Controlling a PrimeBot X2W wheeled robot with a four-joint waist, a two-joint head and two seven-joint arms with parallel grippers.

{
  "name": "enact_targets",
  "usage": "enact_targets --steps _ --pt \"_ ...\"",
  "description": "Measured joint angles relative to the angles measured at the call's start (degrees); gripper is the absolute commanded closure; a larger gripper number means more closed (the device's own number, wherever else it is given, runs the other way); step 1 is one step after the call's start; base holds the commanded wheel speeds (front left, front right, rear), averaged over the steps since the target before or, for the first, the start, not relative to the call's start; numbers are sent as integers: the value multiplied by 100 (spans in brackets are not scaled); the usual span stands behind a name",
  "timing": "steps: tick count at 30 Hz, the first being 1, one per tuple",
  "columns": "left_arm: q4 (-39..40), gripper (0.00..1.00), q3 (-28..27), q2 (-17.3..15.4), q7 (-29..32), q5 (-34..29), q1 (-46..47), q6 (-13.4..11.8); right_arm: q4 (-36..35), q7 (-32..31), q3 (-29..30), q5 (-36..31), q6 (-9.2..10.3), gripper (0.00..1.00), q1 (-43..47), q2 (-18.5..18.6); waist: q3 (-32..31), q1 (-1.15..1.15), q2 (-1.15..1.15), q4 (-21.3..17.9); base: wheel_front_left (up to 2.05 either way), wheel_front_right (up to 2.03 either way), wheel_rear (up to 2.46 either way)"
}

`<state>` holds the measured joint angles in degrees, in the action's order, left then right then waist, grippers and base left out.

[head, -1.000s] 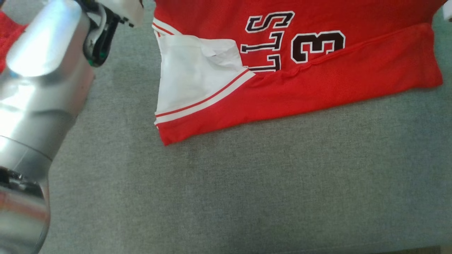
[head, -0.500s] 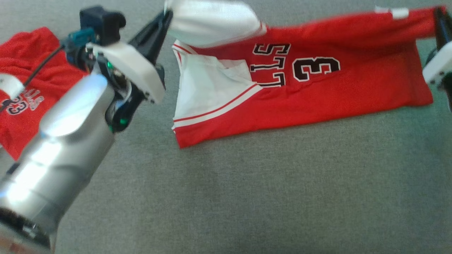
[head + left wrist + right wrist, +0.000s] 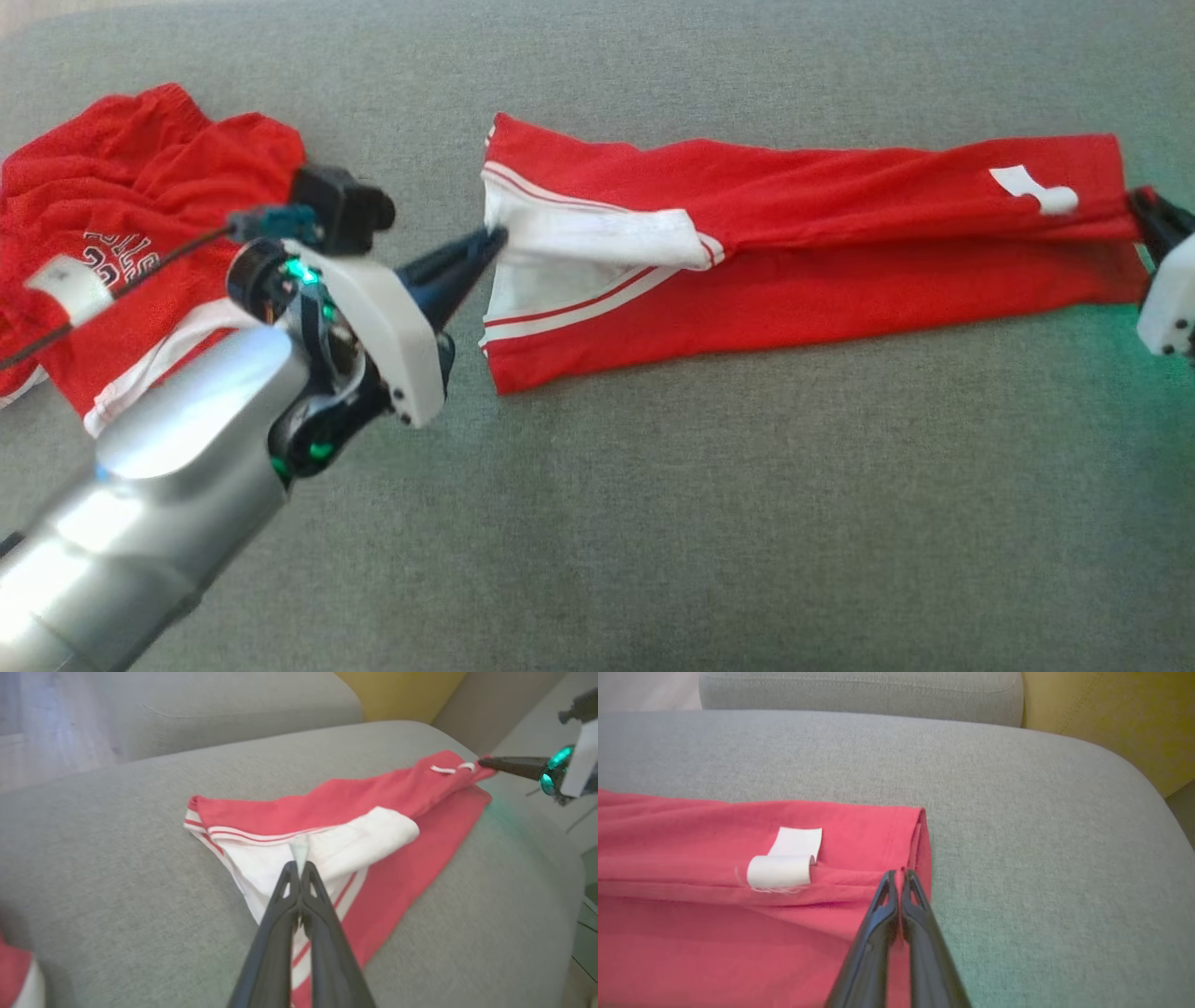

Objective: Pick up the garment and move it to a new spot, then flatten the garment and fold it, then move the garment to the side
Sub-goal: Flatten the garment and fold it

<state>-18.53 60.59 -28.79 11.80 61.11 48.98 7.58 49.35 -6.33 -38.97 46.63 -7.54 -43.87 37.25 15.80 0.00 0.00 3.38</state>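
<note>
The garment (image 3: 840, 289) lies folded lengthwise on the grey cushion (image 3: 653, 485). Our left gripper (image 3: 493, 241) is clamped on its white sleeve edge and our right gripper (image 3: 1141, 205) on the opposite end. We think this holds the fold stretched and straight.

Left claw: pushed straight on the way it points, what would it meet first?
The red garment itself: the left claw is shut on its white sleeve edge, with the folded red layer apparently next.
</note>
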Motion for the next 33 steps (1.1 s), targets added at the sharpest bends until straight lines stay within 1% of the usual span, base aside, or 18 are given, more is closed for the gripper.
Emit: enact_targets --steps 3,7,12,16,17,18,19,22,26,28,29,31,33 --pt "166 100 125 -120 133 -26 -31 -3 -92 -86 -181 104 1 100 17 142 1 0 0 -19 0 0 0" --pt "300 100 260 -158 364 -24 -92 -19 -236 -236 -492 136 1 100 17 331 8 0 0 -63 0 0 0" --pt "400 100 345 -211 583 41 -227 -55 -359 -355 -861 144 1 100 13 456 11 1 0 -129 0 0 0" --pt "416 100 434 -246 766 98 -242 -90 -391 -452 -1085 254 0 100 13 475 -20 0 0 -174 0 0 0" --pt "416 42 457 -247 786 97 -250 -112 -374 -482 -1116 282 1 100 13 475 -31 0 0 -185 0 0 0" --pt "417 0 472 -247 784 92 -267 -136 -328 -477 -1133 278 0 12 11 475 -43 0 0 -197 0 0 0" --pt "419 0 481 -245 773 90 -293 -166 -291 -476 -1152 280 1 0 10 475 -58 0 0 -208 0 0 0" --pt "414 0 510 -242 705 53 -392 -212 -216 -464 -1136 423 1 0 10 469 -101 0 0 -232 0 0 0" --pt "356 0 411 -189 175 -66 -537 -427 -187 -194 -994 672 1 0 4 457 -206 0 0 -274 0 0 0" --pt "270 0 233 -107 -230 -146 -541 -597 -207 170 -876 738 1 0 -11 450 -266 0 0 -293 0 0 0" --pt "210 0 113 -59 -495 -199 -540 -723 -197 417 -806 731 1 0 -36 449 -296 0 0 -302 0 0 0" --pt "44 0 -96 19 -1083 -407 -540 -983 -168 866 -615 722 1 0 -116 413 -365 0 0 -319 0 0 0" --pt "-105 0 -303 107 -1714 -575 -555 -1212 -162 1314 -438 716 0 0 -198 301 -433 0 0 -343 0 0 0"
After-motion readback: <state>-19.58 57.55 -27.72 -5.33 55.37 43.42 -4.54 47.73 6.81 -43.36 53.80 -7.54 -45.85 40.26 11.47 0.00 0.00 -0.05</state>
